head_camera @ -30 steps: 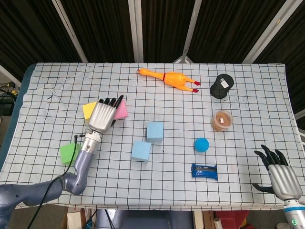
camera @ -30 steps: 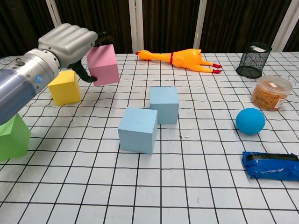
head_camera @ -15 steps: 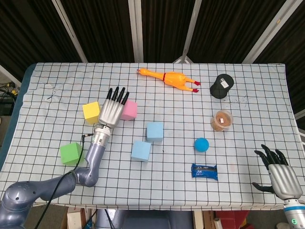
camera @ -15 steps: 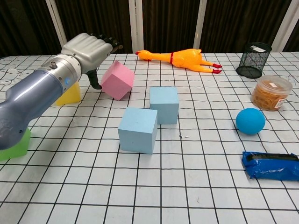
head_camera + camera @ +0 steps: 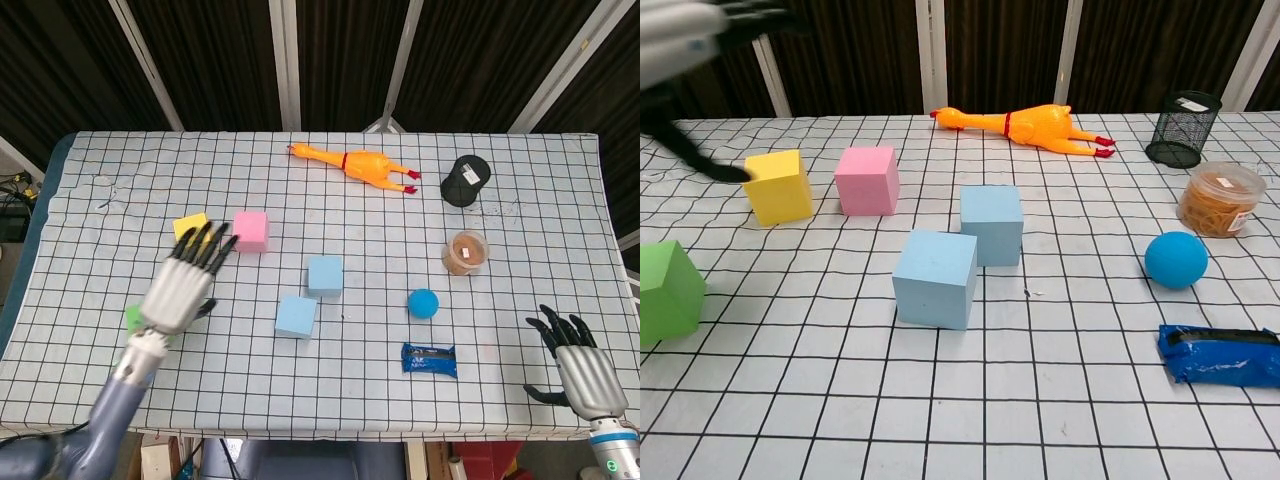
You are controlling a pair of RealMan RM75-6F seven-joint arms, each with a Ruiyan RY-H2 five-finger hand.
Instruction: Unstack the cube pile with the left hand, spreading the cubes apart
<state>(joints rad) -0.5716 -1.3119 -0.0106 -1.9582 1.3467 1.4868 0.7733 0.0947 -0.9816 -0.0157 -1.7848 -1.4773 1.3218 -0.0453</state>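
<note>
Several cubes stand apart on the checked cloth. The pink cube (image 5: 250,231) (image 5: 867,180) rests flat beside the yellow cube (image 5: 189,227) (image 5: 777,186). Two light blue cubes (image 5: 325,275) (image 5: 296,316) sit mid-table, the nearer one (image 5: 936,277) touching the farther one (image 5: 991,224) at a corner. The green cube (image 5: 668,291) is at the left, mostly hidden in the head view. My left hand (image 5: 182,285) (image 5: 690,30) hovers raised with fingers spread, holding nothing. My right hand (image 5: 578,365) is open at the near right edge.
A rubber chicken (image 5: 356,163) lies at the back. A black mesh cup (image 5: 465,180), a tub of rubber bands (image 5: 465,252), a blue ball (image 5: 423,302) and a blue packet (image 5: 429,359) occupy the right side.
My left hand let go of the pink cube, which settled flat on the cloth, and the hand pulled back and up toward the near left. The right hand barely moved.
</note>
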